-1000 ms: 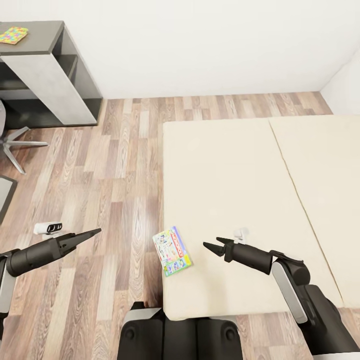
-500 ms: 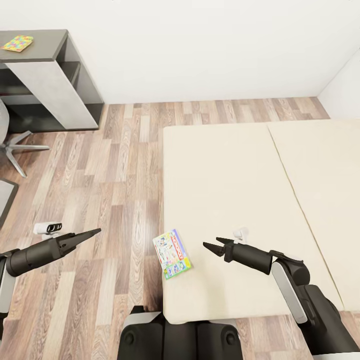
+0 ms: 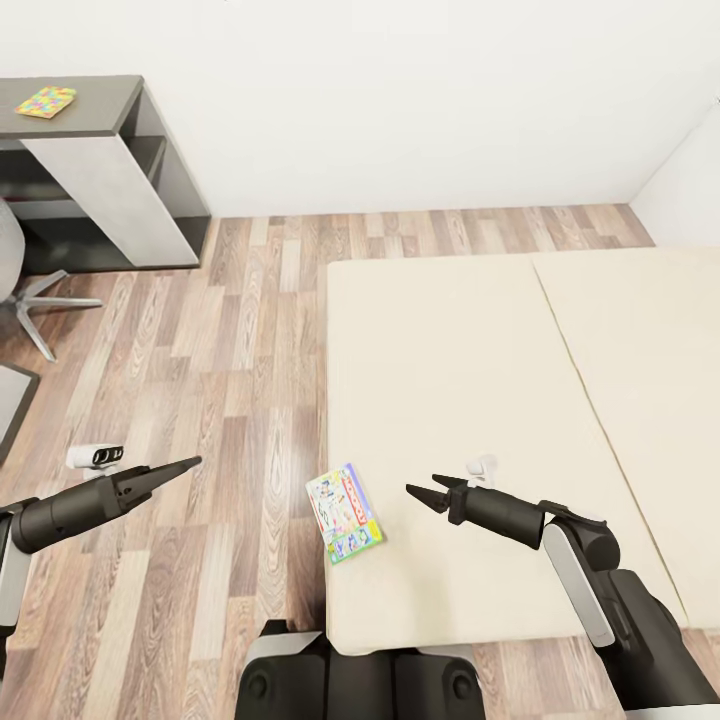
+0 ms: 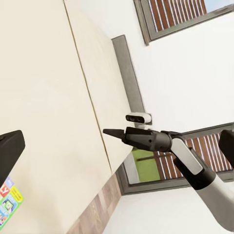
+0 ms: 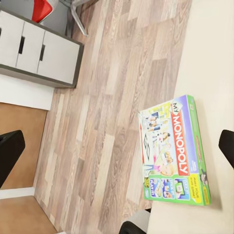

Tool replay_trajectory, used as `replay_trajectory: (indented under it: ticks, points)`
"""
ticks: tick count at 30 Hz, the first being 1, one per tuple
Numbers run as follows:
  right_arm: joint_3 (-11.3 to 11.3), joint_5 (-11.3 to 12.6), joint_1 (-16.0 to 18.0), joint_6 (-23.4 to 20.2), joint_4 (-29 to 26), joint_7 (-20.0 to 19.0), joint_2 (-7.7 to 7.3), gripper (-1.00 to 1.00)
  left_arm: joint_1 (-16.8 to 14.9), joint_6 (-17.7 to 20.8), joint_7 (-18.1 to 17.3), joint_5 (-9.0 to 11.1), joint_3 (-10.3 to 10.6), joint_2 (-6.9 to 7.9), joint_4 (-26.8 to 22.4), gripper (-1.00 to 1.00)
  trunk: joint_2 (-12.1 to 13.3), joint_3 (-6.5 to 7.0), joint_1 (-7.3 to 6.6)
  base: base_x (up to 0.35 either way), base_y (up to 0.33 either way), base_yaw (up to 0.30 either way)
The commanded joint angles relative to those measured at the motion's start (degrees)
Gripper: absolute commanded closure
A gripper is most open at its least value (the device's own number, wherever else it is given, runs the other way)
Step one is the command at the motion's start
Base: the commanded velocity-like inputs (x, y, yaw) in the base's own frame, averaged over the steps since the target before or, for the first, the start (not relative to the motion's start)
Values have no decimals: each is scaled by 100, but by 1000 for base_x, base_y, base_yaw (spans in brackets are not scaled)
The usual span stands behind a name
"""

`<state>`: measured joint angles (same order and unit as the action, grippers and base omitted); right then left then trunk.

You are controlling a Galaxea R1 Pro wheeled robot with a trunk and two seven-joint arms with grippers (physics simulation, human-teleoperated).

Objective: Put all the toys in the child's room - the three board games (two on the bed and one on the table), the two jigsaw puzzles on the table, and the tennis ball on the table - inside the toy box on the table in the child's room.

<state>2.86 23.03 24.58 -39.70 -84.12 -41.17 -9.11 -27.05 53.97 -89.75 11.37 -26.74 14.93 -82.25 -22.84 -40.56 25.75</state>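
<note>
A colourful My Monopoly board game [image 3: 343, 512] lies flat on the cream bed [image 3: 470, 350], at its near left edge. My right gripper [image 3: 418, 492] hovers just right of the box, pointing at it. The right wrist view has the board game [image 5: 173, 151] between widely spread fingers [image 5: 9, 156], so that gripper is open and empty. My left gripper [image 3: 190, 464] hangs over the wooden floor left of the bed, also open and empty. In the left wrist view, a corner of the board game [image 4: 7, 204] and the right gripper [image 4: 109, 131] show. A colourful flat toy [image 3: 46, 101] lies on the grey table [image 3: 100, 110] at the far left.
A swivel chair's base [image 3: 40, 295] stands on the floor beside the table. White walls close the room behind the bed. Wooden floor [image 3: 240, 330] runs between the table and the bed. The right wrist view has grey drawers [image 5: 39, 48] across the floor.
The whole head view has shifted, so the table, floor and far bed edge sit lower in the picture. Both arms hold the same pose and the board game lies as before.
</note>
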Motion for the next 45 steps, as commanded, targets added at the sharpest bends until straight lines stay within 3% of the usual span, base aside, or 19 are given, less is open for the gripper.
replay_trajectory:
  ticks: [1, 45]
  points:
    - [4, 35, 3, -38, -2, 10, -4, -100, -2, 61, -25, -6, 2, -1, -1, -100, -8, 3, 4, 0, 0, 0]
    - [4, 35, 3, -38, -5, 7, -3, -100, -2, 57, -25, -9, 16, -4, -1, -100, -8, 406, 4, 0, 0, 0]
